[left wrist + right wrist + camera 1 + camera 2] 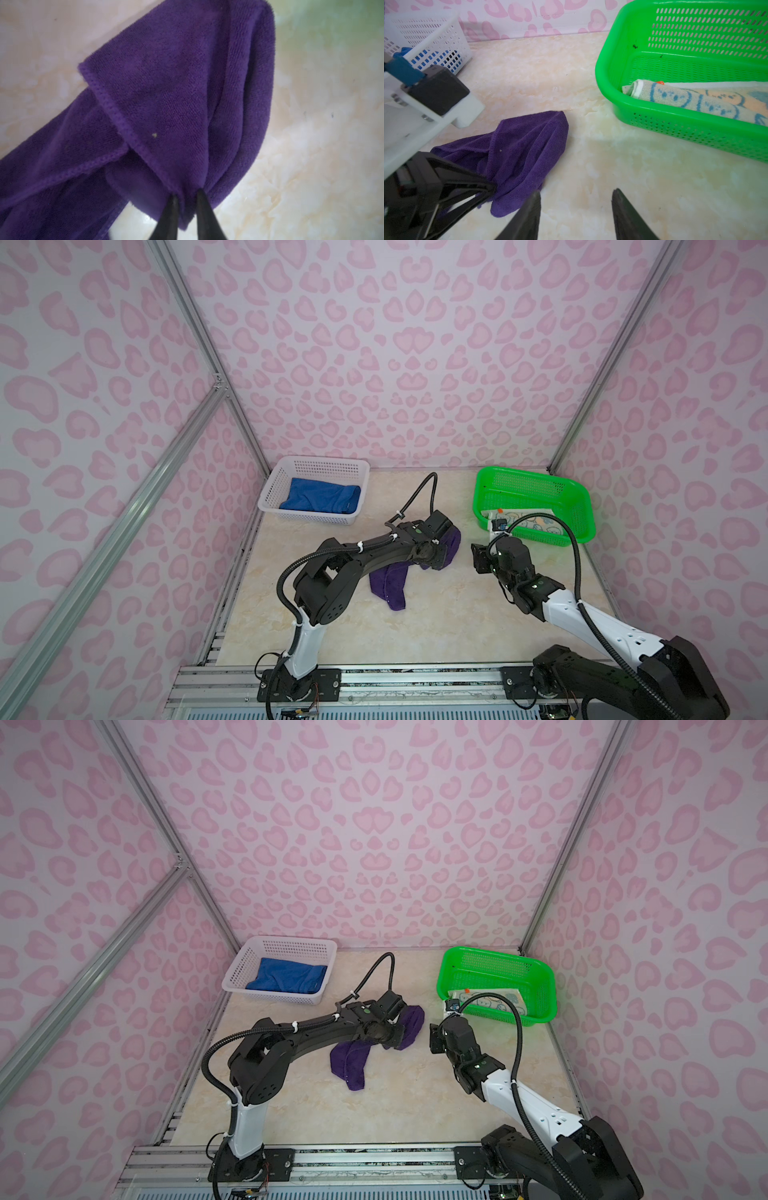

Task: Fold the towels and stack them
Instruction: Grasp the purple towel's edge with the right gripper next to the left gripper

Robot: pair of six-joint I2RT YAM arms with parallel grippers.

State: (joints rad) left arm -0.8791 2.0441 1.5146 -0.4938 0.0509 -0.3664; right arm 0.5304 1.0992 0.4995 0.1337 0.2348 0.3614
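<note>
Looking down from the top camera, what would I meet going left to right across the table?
A white basket holding the blue towel → the purple towel, pinched by the left gripper → a green basket holding the patterned towel.

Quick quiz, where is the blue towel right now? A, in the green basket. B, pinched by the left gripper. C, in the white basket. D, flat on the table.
C: the blue towel lies inside the white basket, while the left gripper pinches the purple towel.
</note>
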